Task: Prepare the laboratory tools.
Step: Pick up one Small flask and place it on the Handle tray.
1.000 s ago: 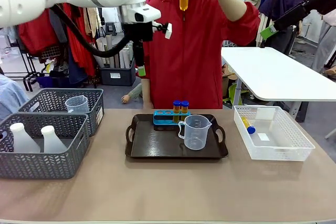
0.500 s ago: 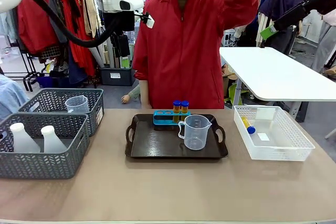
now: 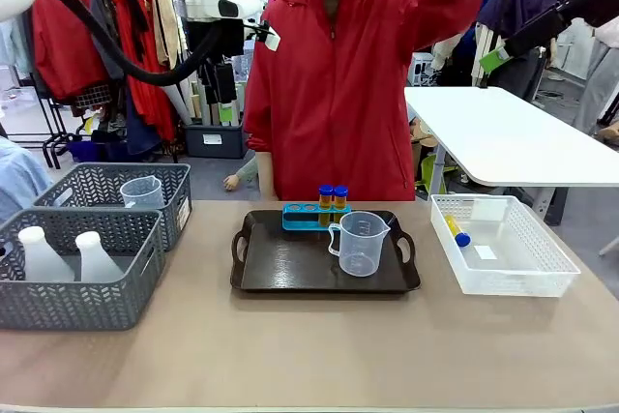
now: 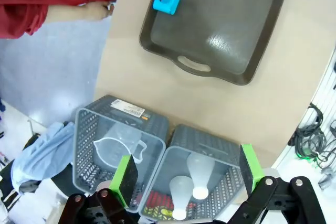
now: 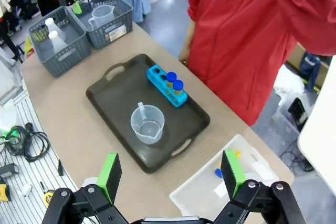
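left gripper [image 4: 186,174] hangs high over the table's 9 o'clock side, jaws wide, nothing between them. there sit two grey baskets [image 3: 77,302]: the near one has two flasks [image 3: 44,253], the far one has one beaker [image 3: 142,191]. mid-table lies one tray [image 3: 280,263], with one blue rack [image 3: 302,212] at its 12 o'clock holding two tubes [image 3: 326,196] and a second beaker [image 3: 360,244] toward 3 o'clock. at the table's 3 o'clock, one white basket [image 3: 503,282] holds a third tube [image 3: 455,231]. right gripper [image 5: 170,174] is spread wide too, empty.

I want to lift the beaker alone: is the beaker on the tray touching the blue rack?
Apart. The right wrist view shows bare tray between the beaker and the blue rack.
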Action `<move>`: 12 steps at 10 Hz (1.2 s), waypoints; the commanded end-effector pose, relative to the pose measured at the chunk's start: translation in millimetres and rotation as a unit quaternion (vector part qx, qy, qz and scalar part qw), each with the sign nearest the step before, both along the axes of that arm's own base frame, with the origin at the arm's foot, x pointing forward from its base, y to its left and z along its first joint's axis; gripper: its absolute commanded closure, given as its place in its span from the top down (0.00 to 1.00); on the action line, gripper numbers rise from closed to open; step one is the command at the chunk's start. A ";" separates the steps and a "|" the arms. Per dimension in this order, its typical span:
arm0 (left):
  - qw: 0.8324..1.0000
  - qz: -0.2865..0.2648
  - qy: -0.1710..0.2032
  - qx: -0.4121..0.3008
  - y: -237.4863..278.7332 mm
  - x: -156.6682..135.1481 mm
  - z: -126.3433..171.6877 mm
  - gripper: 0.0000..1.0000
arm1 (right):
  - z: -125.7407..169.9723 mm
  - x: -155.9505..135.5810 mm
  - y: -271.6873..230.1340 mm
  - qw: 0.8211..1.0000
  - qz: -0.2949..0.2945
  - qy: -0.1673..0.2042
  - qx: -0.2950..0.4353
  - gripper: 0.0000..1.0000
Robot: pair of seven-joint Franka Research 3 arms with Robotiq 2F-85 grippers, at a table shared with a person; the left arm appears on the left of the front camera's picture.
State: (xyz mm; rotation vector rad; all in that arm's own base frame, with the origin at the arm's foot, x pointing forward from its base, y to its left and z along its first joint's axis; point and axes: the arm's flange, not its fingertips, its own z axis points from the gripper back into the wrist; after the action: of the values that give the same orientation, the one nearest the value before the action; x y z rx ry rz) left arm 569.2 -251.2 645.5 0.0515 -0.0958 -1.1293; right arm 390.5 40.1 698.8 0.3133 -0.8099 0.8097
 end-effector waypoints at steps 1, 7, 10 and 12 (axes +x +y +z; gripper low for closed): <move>1.000 0.001 -0.001 0.000 1.2 -0.1 1.2 1.00 | 1.0 0.0 -0.1 1.000 0.005 -0.002 0.004 1.00; 0.989 0.126 -0.021 0.068 56.0 -74.2 -2.2 1.00 | 1.0 0.0 -0.1 1.000 0.005 -0.002 0.004 1.00; 0.982 0.184 -0.008 0.045 121.6 -74.5 -17.2 1.00 | 1.0 0.0 -0.1 1.000 0.005 -0.002 0.004 1.00; 0.969 0.243 -0.002 0.042 169.7 -72.6 -38.9 1.00 | 1.0 0.0 -0.1 1.000 0.005 -0.002 0.004 1.00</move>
State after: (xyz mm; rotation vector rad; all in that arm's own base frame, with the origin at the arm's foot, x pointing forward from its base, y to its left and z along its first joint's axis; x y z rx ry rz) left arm 506.6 -91.2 620.4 0.1570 -0.0056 -0.6942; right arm 390.6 40.1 698.6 0.3131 -0.8093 0.8095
